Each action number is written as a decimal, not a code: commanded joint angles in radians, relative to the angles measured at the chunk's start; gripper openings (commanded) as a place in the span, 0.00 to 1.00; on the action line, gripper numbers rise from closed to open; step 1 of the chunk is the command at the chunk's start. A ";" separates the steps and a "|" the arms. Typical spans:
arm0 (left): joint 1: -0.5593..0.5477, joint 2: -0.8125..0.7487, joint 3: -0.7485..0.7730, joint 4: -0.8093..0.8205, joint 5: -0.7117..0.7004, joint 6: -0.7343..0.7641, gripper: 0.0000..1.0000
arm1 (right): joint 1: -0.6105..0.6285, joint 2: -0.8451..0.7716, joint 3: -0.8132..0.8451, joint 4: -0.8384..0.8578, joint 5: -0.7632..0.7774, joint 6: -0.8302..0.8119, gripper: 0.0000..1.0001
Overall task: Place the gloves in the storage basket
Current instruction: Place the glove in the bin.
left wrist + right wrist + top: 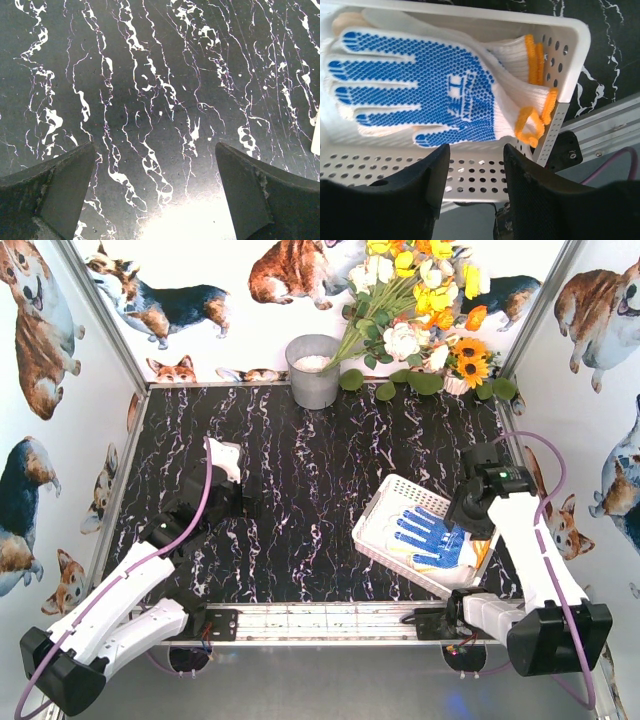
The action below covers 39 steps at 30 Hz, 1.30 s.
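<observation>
Storage basket (372,512) sits on R side of the dark marbled table (300,510), turned at an angle, its near corner close to the metal rail (320,620) at table's front edge. Gloves (430,535) are inside it in a flat stack; exact count can't be told. Top glove (420,85) lies palm up, blue dots over white knit, fingers toward the basket's far end. Yellow cuff trim of top glove and at least two more cuffs bunch up against one perforated end wall. Basket floor beside the stack is bare; side walls have rows of round holes. R pincer (476,155) hangs just above the basket, at the edge of the stack: fingers partway spread, nothing btwn them, not touching gloves. L pincer (155,150) is well apart from the basket, over bare table on L side, fingers spread wide, nothing gripped. At back of table a grey metal bucket (313,370) stands upright w/ sthg white inside; can't tell what. Just beside it, to the R, a bunch of flowers (420,300), yellow, white and orange, leans over the back edge.
</observation>
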 commanded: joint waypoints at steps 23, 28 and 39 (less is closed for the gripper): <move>0.011 -0.058 -0.007 0.024 0.008 -0.006 1.00 | -0.244 0.197 -0.194 0.221 0.019 0.155 0.31; 0.011 -0.059 -0.007 0.025 0.009 -0.006 1.00 | -0.243 0.253 -0.204 0.220 -0.026 0.172 0.31; 0.011 -0.056 -0.006 0.024 0.008 -0.006 1.00 | -0.240 0.178 -0.288 0.300 -0.139 0.284 0.25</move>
